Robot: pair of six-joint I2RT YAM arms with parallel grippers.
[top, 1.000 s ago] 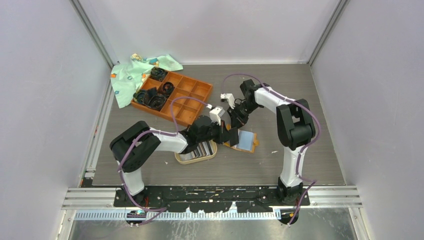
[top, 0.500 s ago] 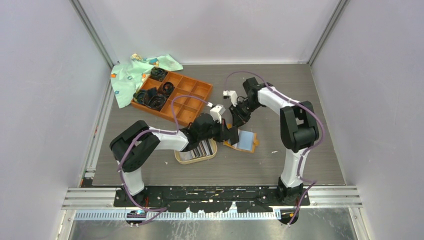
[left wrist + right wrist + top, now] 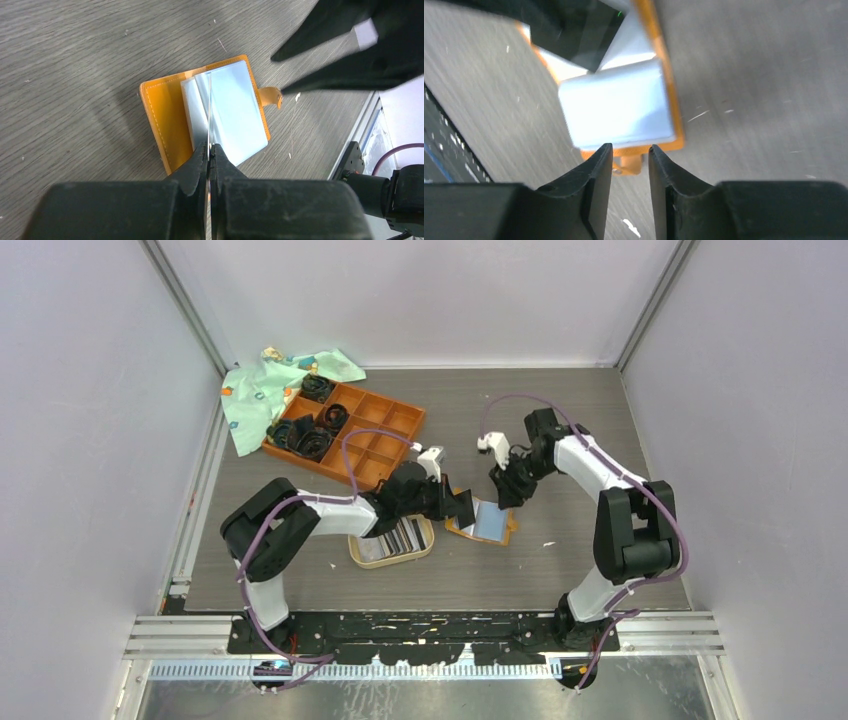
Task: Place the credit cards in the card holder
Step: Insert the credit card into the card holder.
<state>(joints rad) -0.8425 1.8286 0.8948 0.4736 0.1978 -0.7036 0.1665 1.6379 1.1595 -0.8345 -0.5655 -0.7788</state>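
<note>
**A:** Status?

**B:** L gripper (image 3: 209, 148) is clamped tight on one card (image 3: 209, 105), held edge-on over the open card holder (image 3: 482, 520). The holder lies flat on the table (image 3: 600, 440) between the two arms. R gripper (image 3: 630, 155) hovers at the holder's snap tab (image 3: 628, 164), jaws parted a bit, nothing in them afaict.

**A:** Rest of the credit cards (image 3: 400, 537)?

**B:** In the oval dish (image 3: 390, 564), just beside the holder on its left.

**A:** How's it gonna handle?

**B:** Card's thin, stiff, slick plastic and weighs next to nothing. I reckon it'll twist in the pads if its leading edge catches a pocket lip. I've got it by one end, so the free end goes in first. Holder's light & floppy, prob slides on the table when pushed. I'd pin it w/ the R arm at the orange border or the tab, not on the pale pockets, so the slot isn't pinched.

**A:** Which pocket?

**B:** Can't tell, they blur into one pale sheet.
</note>
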